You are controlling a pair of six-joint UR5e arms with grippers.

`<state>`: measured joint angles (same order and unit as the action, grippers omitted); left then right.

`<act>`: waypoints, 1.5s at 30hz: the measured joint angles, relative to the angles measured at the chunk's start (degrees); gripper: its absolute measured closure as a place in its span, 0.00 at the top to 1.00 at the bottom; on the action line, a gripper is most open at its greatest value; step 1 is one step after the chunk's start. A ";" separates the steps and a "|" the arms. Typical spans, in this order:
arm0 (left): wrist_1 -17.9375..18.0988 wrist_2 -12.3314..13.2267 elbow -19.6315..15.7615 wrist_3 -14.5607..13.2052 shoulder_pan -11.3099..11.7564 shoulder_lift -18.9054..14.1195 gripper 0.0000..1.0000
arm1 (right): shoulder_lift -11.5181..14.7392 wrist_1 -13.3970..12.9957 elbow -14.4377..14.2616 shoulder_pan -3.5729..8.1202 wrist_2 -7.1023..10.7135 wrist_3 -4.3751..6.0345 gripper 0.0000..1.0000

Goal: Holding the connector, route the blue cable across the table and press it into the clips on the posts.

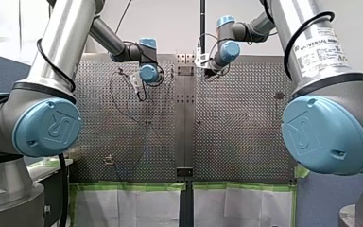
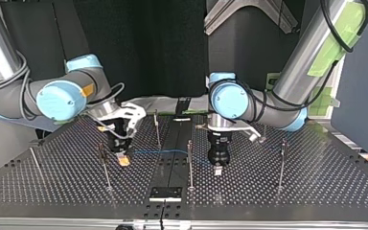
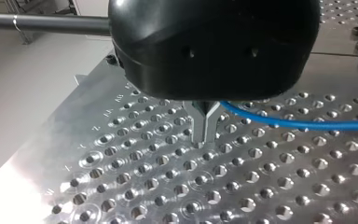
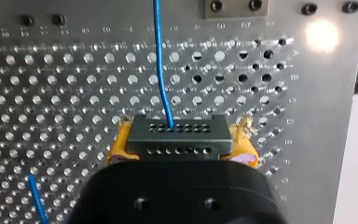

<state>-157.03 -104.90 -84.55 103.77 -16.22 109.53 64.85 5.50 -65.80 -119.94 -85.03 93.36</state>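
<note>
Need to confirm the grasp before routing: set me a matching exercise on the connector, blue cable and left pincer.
Things:
1 connector
2 blue cable
3 left pincer

States:
A metal fingertips together
B clamped in right pincer, between yellow pads
C leaves the connector, running ahead of it

Pairs: 1-B, 2-C, 3-A

In the top view, the middle post (image 2: 189,165) stands on the table (image 2: 316,191). To that post's left, my right gripper (image 2: 123,162) holds the connector (image 4: 177,135) low over the table, with another post (image 2: 104,165) just beyond it. The cable (image 2: 163,152) runs from the connector across to the middle post. Just right of that post hangs my left gripper (image 2: 219,170); farther right stands a third post (image 2: 281,163).
</note>
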 joint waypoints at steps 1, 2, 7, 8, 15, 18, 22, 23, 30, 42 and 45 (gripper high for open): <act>-0.22 0.00 0.00 -0.01 0.01 0.00 0.00 | 0.00 0.01 0.01 0.09 0.03 0.02 0.00; -0.52 -0.01 0.00 -0.03 -0.01 -0.01 0.09 | -0.02 0.02 0.01 0.20 0.07 0.04 0.00; -1.63 -0.04 0.02 -0.06 -0.25 -0.05 0.57 | -0.05 0.09 0.04 0.63 0.11 0.08 0.00; -1.92 -0.06 0.02 -0.08 -0.31 -0.05 0.71 | -0.06 0.09 0.03 0.70 0.12 0.08 0.00; -4.31 -0.17 0.02 -0.61 -0.63 -0.11 1.00 | -0.06 0.19 0.04 0.98 0.12 0.09 0.00; -5.68 -0.53 0.02 -0.70 -0.69 -0.21 1.00 | -0.07 0.23 0.06 1.14 0.10 0.09 0.00; -7.60 -0.99 -0.14 -0.83 -0.85 -0.75 1.00 | -0.08 0.28 0.03 1.29 0.05 0.09 0.00; -8.19 -1.05 -0.32 -0.87 -0.90 -1.09 1.00 | -0.07 0.30 0.03 1.34 0.04 0.09 0.00; -11.44 -0.98 -2.52 -0.96 -1.59 -3.97 1.00 | -0.09 0.37 0.01 1.49 0.04 0.08 0.00; -12.31 -0.79 -8.31 -1.02 -4.14 -8.67 1.00 | -0.08 0.45 0.00 1.51 0.04 0.09 0.00; -12.13 -0.79 -9.50 -0.81 -4.67 -9.94 1.00 | -0.08 0.52 0.00 1.41 0.04 0.13 0.00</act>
<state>-169.16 -105.69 -94.05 102.96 -20.89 99.59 64.77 6.02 -65.80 -118.52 -85.00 93.48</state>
